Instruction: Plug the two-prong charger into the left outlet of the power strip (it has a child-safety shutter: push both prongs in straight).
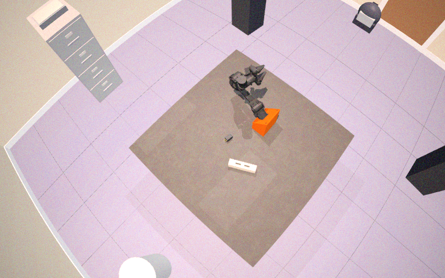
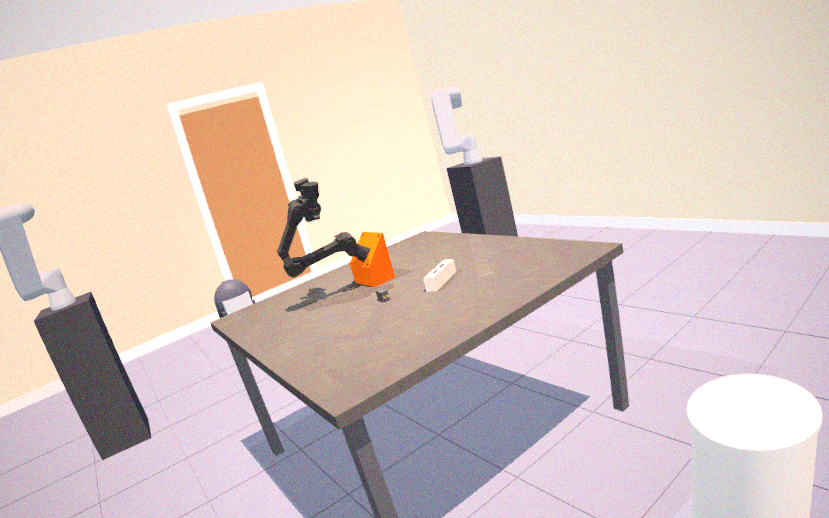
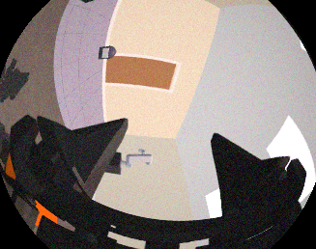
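Charger (image 1: 229, 137) (image 2: 382, 296) on the table (image 1: 196, 172) (image 2: 404, 334), apart from the power strip (image 1: 242, 165) (image 2: 439, 275), end effector (image 1: 262, 73) (image 3: 171, 130) wide open.

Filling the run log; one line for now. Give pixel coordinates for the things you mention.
claw (image 1: 262, 73) (image 3: 171, 130): open, raised | charger (image 1: 228, 137) (image 2: 382, 296): on table (image 1: 189, 155) (image 2: 314, 360), unplugged | power strip (image 1: 242, 165) (image 2: 440, 275): nothing plugged in

Charger (image 1: 229, 137) (image 2: 382, 296): dark grey, prongs yellowish. Power strip (image 1: 242, 165) (image 2: 439, 275), toward six o'clock on tabletop (image 1: 196, 152) (image 2: 353, 347) from above: white, slots dark. Tabletop: mottled grey-brown. Wedge-shaped block (image 1: 266, 121) (image 2: 372, 260), toward one o'clock from charger in top view: bright orange. Arm (image 1: 248, 98) (image 2: 320, 252): black. Floor (image 1: 89, 145) (image 2: 694, 321) (image 3: 80, 53): pale lilac, thin dark grid lines. Door (image 1: 419, 17) (image 2: 234, 193) (image 3: 138, 73): orange-brown, frame white.
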You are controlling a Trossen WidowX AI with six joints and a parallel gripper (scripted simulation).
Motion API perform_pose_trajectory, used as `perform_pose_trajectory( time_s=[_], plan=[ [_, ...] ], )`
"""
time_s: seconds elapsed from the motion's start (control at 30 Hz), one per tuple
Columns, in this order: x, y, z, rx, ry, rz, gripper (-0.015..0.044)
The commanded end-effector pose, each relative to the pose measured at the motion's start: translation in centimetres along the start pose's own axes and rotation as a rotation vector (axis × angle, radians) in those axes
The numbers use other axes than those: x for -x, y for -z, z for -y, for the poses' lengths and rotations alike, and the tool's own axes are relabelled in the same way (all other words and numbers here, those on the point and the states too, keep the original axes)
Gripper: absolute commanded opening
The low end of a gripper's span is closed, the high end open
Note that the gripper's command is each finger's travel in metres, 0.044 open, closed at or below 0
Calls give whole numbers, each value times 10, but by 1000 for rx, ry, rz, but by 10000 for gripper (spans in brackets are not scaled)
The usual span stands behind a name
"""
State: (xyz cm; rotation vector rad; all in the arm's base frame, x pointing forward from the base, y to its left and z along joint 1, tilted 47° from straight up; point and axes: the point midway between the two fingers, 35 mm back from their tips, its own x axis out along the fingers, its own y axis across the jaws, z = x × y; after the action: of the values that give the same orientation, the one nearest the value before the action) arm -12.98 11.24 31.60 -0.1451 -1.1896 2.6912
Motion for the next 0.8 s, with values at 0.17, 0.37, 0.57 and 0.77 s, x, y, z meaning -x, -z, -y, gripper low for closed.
perform_pose_trajectory(
  time_s=[0.17,0.37,0.57,0.77],
  plan=[
    [7,32,8,-137,20,-148,440],
    [22,72,14,-326,66,-340,440],
    [45,111,17,-519,131,-524,440],
    [74,145,15,-714,214,-702,440]
  ],
)
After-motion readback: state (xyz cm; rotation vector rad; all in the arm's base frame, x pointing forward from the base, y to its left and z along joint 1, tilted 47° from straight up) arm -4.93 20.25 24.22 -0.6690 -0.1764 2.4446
